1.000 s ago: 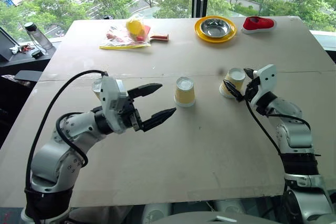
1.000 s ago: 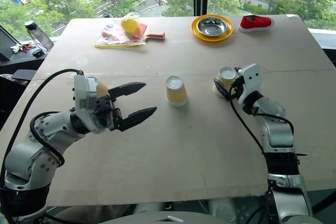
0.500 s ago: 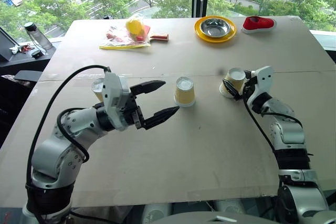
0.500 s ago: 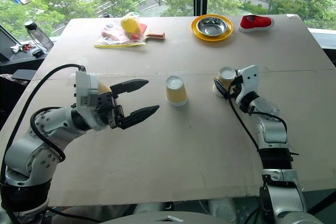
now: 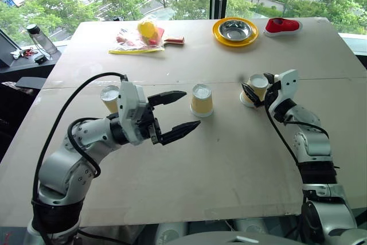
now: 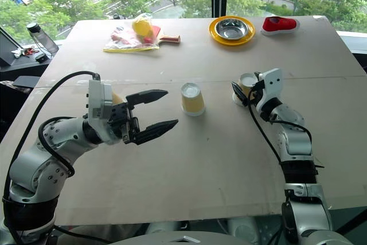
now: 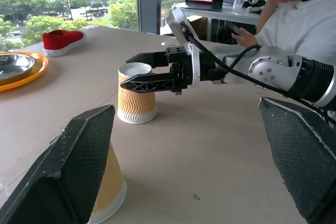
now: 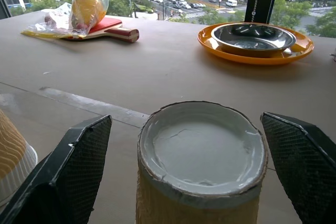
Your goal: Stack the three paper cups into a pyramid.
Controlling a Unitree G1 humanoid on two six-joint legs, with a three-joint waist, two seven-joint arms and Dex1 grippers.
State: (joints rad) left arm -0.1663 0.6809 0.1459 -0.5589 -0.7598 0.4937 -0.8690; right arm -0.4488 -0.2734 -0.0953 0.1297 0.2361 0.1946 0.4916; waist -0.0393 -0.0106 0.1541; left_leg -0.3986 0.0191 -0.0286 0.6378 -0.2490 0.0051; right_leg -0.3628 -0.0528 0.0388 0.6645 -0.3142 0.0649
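Three paper cups stand upside down in a row across the table. The left cup (image 5: 109, 97) is partly behind my left wrist. The middle cup (image 5: 202, 100) stands free, just beyond the tips of my open left gripper (image 5: 192, 108), which points at it from the left without touching it. The right cup (image 5: 256, 87) sits between the fingers of my open right gripper (image 8: 186, 119); the fingers (image 8: 79, 166) stand on either side of the cup with gaps to it. In the left wrist view the right cup (image 7: 135, 98) shows with the right gripper around it.
At the table's far edge are a yellow plate with a steel bowl (image 5: 235, 31), a red shoe (image 5: 282, 25), and a plastic bag with a paddle (image 5: 143, 37). A bottle (image 5: 39, 38) stands off the table at the left. A person (image 7: 299, 19) sits past the table's right side.
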